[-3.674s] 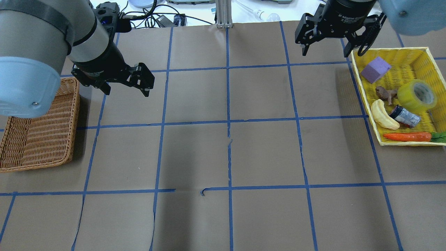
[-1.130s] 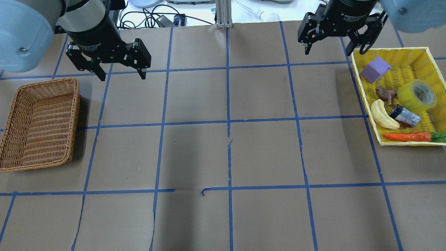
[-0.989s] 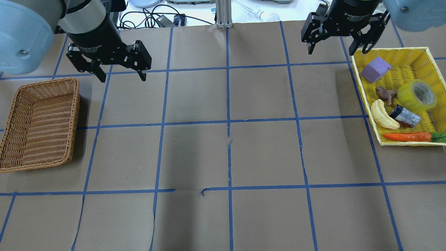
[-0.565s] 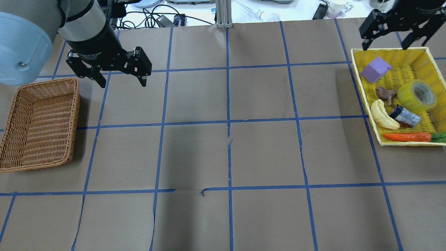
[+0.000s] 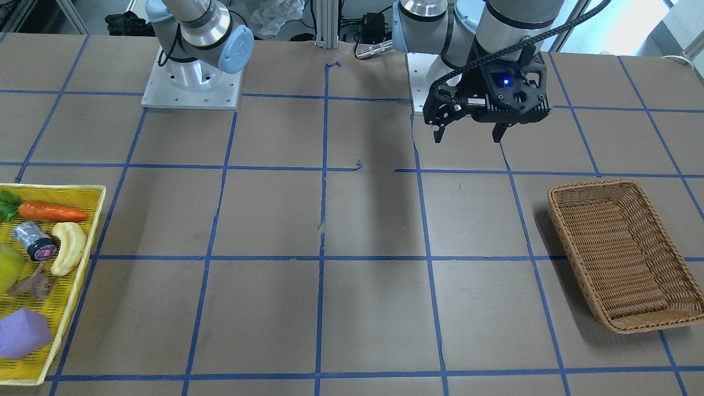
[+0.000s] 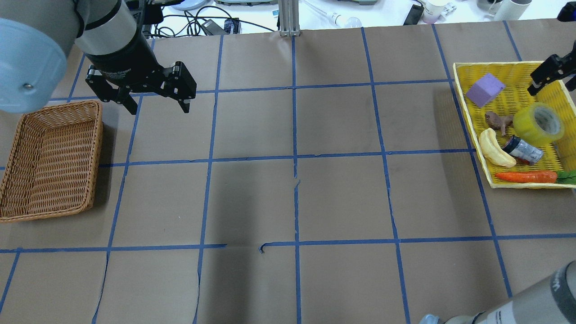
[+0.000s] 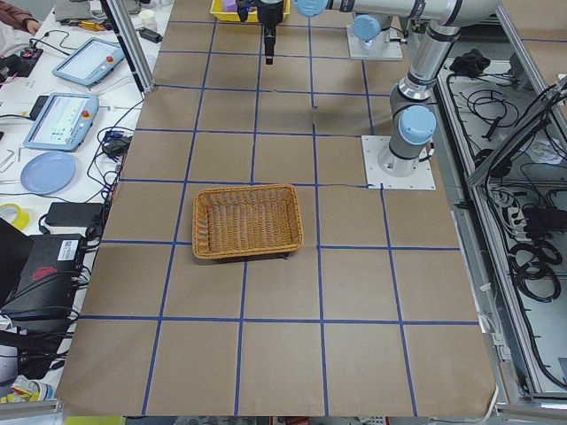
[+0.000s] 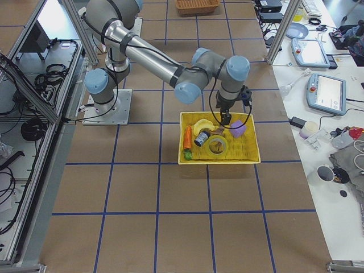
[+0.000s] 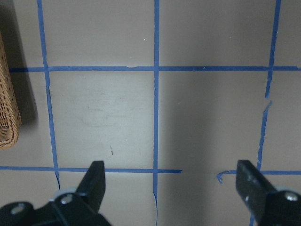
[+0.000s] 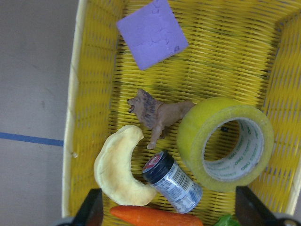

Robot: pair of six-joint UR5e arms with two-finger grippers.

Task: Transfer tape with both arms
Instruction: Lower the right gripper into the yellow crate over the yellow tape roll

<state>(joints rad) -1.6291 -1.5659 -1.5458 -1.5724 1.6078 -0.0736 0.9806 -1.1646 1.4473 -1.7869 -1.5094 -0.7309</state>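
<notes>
The yellow-green tape lies tilted in the yellow basket, against its right side, beside a small can. In the right wrist view the tape shows its white core. My right gripper is open and empty, hovering above the basket over the tape and the other items. In the overhead view both of its fingers show, at the right edge. My left gripper is open and empty above the table, just behind the wicker basket.
The yellow basket also holds a purple block, a brown lion toy, a pale banana toy and a carrot. The table is brown paper with blue tape lines.
My right gripper has moved right, from over the table beside the yellow basket to above the basket. My left arm has barely moved.
</notes>
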